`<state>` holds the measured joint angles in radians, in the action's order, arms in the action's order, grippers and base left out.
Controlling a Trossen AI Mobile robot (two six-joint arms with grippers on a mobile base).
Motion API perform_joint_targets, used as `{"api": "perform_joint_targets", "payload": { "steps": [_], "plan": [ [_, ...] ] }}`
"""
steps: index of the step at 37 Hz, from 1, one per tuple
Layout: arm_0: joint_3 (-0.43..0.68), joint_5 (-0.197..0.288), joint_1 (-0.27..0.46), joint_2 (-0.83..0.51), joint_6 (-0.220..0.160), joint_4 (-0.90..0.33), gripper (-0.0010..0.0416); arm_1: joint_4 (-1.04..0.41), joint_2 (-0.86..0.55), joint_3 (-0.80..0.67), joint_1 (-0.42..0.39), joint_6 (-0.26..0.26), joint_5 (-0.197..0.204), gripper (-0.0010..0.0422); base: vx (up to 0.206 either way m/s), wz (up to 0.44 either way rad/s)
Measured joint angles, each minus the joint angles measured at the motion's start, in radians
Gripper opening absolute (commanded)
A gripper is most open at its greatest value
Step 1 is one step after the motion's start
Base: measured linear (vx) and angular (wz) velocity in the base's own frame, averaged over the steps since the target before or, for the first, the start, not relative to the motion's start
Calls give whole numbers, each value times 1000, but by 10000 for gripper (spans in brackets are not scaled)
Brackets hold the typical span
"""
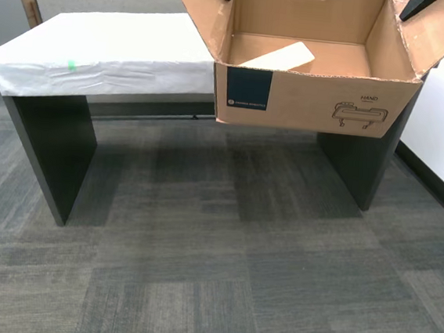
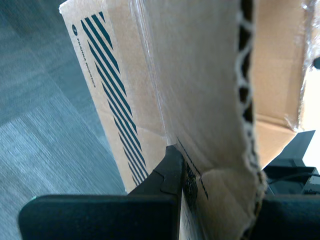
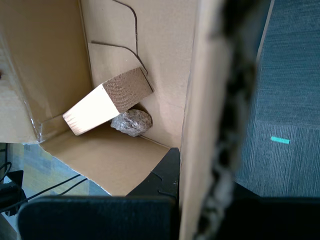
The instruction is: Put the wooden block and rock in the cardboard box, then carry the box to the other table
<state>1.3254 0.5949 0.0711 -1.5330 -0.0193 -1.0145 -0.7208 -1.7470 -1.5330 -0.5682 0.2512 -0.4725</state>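
**Box held in the air before the cloth-covered table, block and rock inside**

Much is cut off in the exterior view: both arms show only as dark stubs at the top edge, and the rock cannot be seen there, hidden behind the box's front wall. The cardboard box (image 1: 315,101) hangs above the grey carpet (image 1: 196,274), flaps spread, its blue label panel and line drawing facing the camera. It overlaps the front edge of the table (image 1: 99,52) draped in white cloth, which bears one green tape mark (image 1: 72,65).

Inside the box, the wooden block (image 3: 107,102) leans tilted against a wall, one end down on the floor of the box. The rock (image 3: 131,122) sits tucked under the block's raised end, touching it. In the exterior view only a pale face of the block shows.

My first gripper (image 3: 202,200) is closed tight on a box wall, the cardboard edge running blurred between its fingers. My second gripper (image 2: 220,200) likewise pinches a flap with a torn corrugated edge, one dark finger (image 2: 167,172) pressed flat against the cardboard beside striped printing.
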Motion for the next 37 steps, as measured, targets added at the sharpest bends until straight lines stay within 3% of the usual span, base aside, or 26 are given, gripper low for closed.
{"api": "perform_joint_targets", "payload": {
  "steps": [17, 25, 28, 37],
  "plan": [
    [0, -8, 0, 0, -2, 19, -1, 79, 0, 1, 0, -10, 2, -1, 116, 18],
    [0, -113, 1, 0, -1, 18, -1, 75, 0, 2, -2, -16, -4, -1, 121, 49],
    [0, -121, 1, 0, -1, 11, -1, 79, 0, 13, -2, -37, -7, -1, 116, 11],
    [0, -121, 2, 0, -3, 6, -1, 90, 0, 107, -6, -9, 2, -1, 116, -6]
  ]
}}
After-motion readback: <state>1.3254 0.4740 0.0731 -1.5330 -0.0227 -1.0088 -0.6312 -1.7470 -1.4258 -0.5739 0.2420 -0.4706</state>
